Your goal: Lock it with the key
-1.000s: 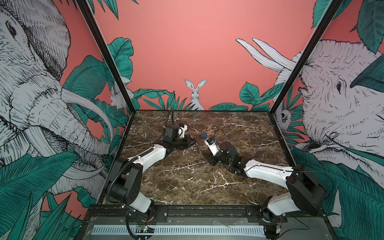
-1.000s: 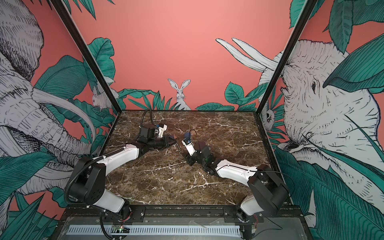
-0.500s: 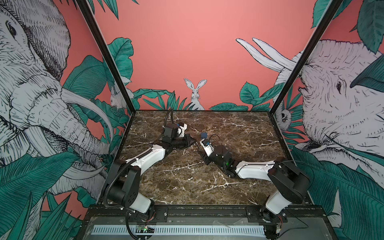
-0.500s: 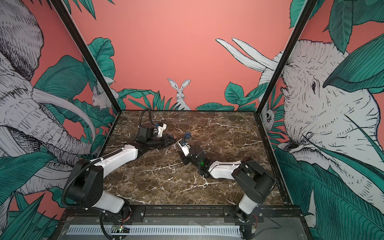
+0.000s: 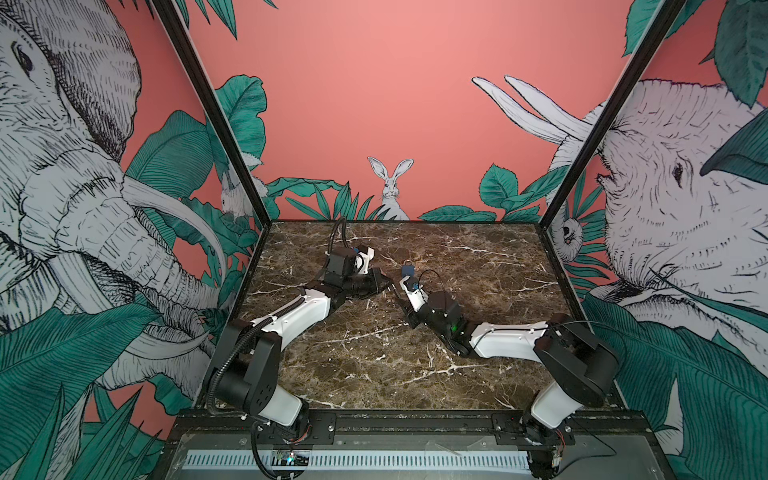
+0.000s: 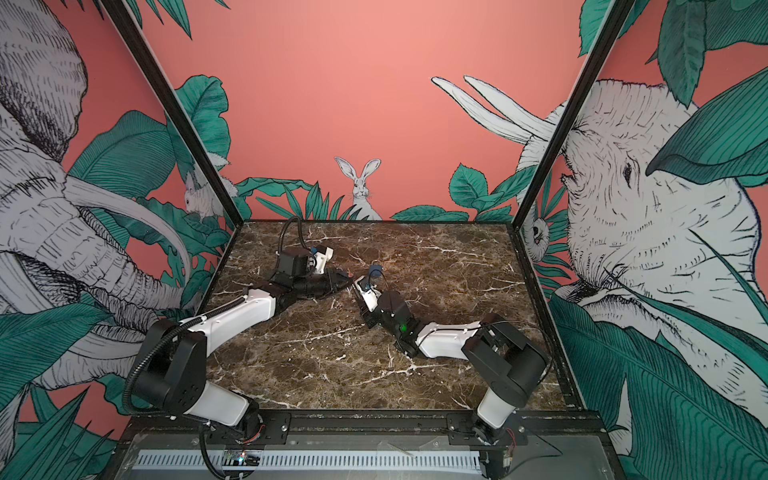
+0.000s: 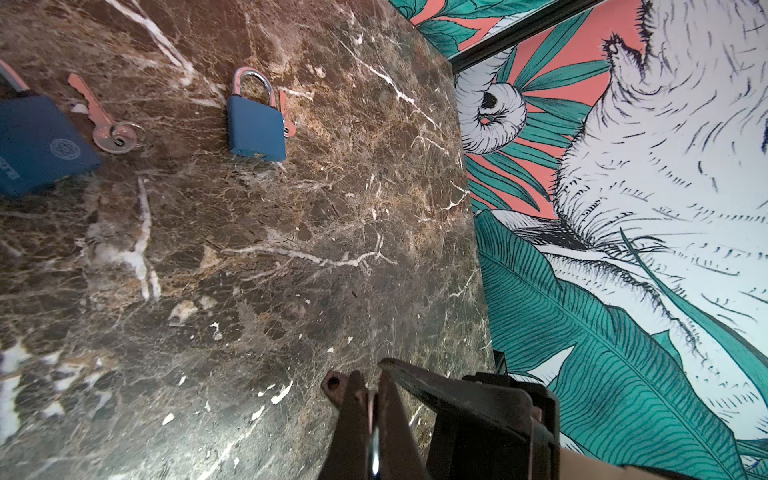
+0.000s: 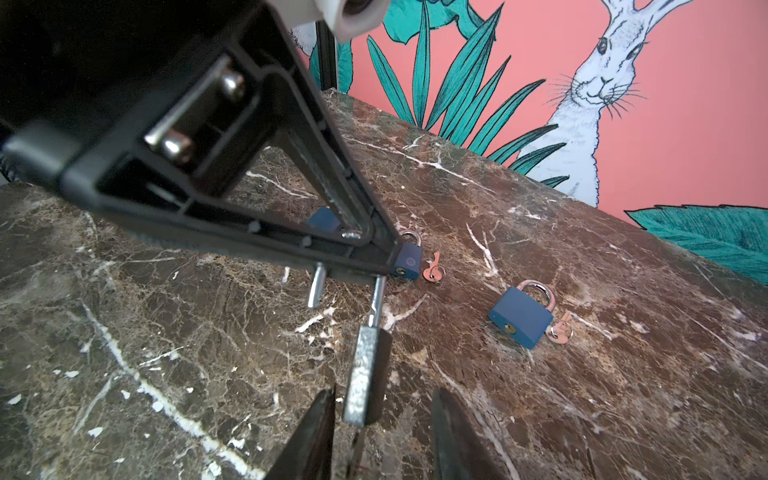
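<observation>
**A:** status?

**B:** the left tool (image 7: 370, 395) is clamped fully shut on the shackle (image 8: 376, 299) of a padlock (image 8: 365, 374). The lock hangs below it, edge-on to the right wrist camera, over the middle of the desk (image 5: 374, 361). One leg sits in the body and the free leg (image 8: 316, 286) hangs clear, so I read it as unlocked.

**A:** other side?

**B:** the right tool (image 8: 382, 392) is part open and empty, with a finger on each side of the lock body. No contact that I can see.

**A:** key?

**B:** in neither tool. Two lie on the desk: the nearer key (image 8: 561, 328) just beside a blue padlock (image 8: 521, 318), and the farther key (image 8: 432, 270) beside a second blue padlock (image 8: 409, 262). Can't tell which fits the hanging one.

**A:** risks?

**B:** the body dangles off one thin leg. If the fingers land unevenly it'll likely swing or spin — then the right tool pinches a corner and levers the shackle out of the left grip. The tools are also crowded tip to tip, so any drift means a knock. And with both on the lock, nothing's free to fetch a key — someone has to let go first.
</observation>
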Action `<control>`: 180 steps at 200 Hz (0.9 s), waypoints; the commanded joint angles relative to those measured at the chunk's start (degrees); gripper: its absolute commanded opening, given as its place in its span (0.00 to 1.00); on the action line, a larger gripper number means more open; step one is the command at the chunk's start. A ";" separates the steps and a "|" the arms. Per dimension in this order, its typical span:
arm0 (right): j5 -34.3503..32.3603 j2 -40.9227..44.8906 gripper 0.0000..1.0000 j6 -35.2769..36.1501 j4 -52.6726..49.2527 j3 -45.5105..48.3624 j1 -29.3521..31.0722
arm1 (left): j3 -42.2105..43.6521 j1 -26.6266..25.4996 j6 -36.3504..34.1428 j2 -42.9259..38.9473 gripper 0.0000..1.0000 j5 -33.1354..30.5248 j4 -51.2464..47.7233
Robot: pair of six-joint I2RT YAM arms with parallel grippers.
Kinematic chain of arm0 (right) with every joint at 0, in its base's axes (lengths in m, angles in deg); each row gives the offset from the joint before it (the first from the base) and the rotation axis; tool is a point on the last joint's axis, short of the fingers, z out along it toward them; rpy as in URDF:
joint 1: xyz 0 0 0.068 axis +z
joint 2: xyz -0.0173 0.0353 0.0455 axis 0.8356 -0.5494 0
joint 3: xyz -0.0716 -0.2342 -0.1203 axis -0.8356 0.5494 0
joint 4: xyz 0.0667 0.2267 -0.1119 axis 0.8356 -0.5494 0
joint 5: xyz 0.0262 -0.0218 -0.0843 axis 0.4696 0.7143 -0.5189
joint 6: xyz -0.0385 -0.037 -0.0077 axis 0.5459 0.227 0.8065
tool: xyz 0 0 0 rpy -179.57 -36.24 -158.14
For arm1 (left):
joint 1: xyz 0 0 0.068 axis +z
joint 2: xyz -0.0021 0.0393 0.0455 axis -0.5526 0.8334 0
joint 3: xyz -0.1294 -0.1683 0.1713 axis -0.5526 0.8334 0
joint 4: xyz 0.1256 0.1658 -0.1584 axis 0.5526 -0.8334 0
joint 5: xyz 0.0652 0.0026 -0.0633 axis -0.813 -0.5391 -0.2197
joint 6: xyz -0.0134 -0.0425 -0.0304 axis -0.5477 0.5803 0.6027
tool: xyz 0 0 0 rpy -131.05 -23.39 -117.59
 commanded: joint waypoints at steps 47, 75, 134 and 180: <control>0.19 -1.84 0.34 0.01 1.83 -2.30 0.45 | -1.15 -0.12 0.46 -1.82 0.00 0.35 1.00; 0.03 -1.89 0.32 -0.03 1.96 -2.29 0.43 | -1.32 -0.16 0.49 -1.64 0.00 0.55 1.26; 0.00 -2.50 0.29 -0.18 0.44 -3.18 0.45 | -1.31 -0.12 0.47 -1.60 0.00 0.58 1.28; -0.08 -2.42 0.27 -0.38 0.47 -3.37 0.42 | -1.06 -0.16 0.45 -1.82 0.00 0.63 1.27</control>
